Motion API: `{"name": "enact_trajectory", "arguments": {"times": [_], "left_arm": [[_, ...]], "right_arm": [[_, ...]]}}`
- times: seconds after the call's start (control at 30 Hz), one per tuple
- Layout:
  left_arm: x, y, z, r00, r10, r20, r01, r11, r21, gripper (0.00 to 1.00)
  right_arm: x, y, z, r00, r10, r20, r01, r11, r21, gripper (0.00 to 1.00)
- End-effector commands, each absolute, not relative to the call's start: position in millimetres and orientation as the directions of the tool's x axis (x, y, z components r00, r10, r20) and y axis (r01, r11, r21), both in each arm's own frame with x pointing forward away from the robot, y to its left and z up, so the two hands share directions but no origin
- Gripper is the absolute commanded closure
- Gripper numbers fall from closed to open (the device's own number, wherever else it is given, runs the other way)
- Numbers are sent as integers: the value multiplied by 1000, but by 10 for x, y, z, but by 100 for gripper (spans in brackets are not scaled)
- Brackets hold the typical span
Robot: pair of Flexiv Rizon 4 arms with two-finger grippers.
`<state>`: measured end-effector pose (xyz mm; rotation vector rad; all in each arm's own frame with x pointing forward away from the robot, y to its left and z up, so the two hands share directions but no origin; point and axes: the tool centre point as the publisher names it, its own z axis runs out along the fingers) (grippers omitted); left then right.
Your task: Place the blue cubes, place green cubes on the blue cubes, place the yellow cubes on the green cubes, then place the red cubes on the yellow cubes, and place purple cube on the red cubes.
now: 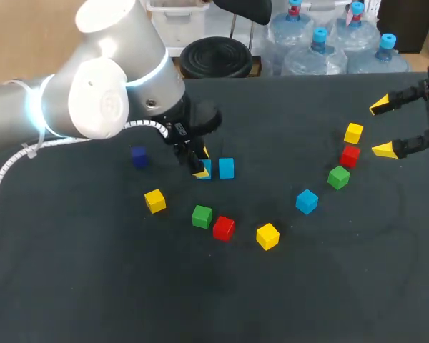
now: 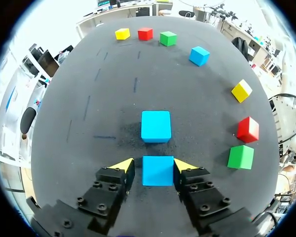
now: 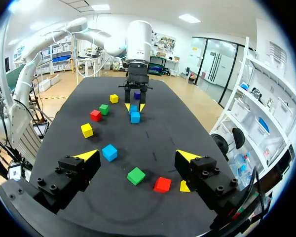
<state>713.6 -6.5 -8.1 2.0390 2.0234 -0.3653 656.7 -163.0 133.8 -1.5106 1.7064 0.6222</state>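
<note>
A: How far along is the stacking?

B: Barely begun, I'd judge. In the head view two bright blue cubes sit side by side just left of centre on the black table [image 1: 93, 286]. The near blue cube [image 2: 158, 171] rests between the fingers of the left gripper [image 2: 154, 166], and the second blue cube [image 2: 156, 126] lies just ahead of it

A: Is the claw holding it?

B: It doesn't look so. The fingers flank it narrowly, with a sliver of table showing on one side. The right gripper [image 1: 383, 127], at the far right, is spread wide and empty

A: What's left?

B: Nearly all of it. The third blue cube [image 1: 307, 201] lies apart, right of centre. The green cubes [image 1: 201, 216], yellow cubes [image 1: 267, 236], red cubes [image 1: 223, 228] and the dark purple cube [image 1: 139, 156] lie singly, with nothing stacked yet
</note>
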Motion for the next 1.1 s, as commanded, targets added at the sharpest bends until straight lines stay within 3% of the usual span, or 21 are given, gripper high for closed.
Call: {"name": "enact_trajectory", "arguments": {"times": [0.03,0.5,0.63,0.67,0.7,0.97,1.07,1.1], "left_arm": [[7170,-82,-87,9,941,-338,1000,-11,-7,51],[7165,-71,-72,9,942,-335,1000,-12,-7,49],[7167,-69,-21,13,941,-339,1000,-13,2,40],[7168,-64,-6,13,940,-342,1000,-12,6,41],[7171,-58,14,12,939,-344,1000,-9,9,49],[7186,17,246,10,930,-366,999,9,50,35],[7195,56,327,12,930,-369,998,12,64,19],[7197,66,346,14,930,-368,998,11,67,18]], "right_arm": [[6575,-1626,1330,-10,-604,-797,-976,181,-124,0],[6575,-1626,1330,-10,-604,-797,-976,181,-124,0],[6575,-1626,1330,-10,-604,-797,-976,181,-124,0],[6575,-1626,1330,-10,-604,-797,-976,181,-124,0],[6575,-1626,1330,-10,-604,-797,-976,181,-124,0],[6575,-1626,1330,-10,-604,-797,-976,181,-124,0],[6575,-1626,1330,-10,-604,-797,-976,181,-124,0],[6575,-1626,1330,-10,-604,-797,-976,181,-124,0]]}}
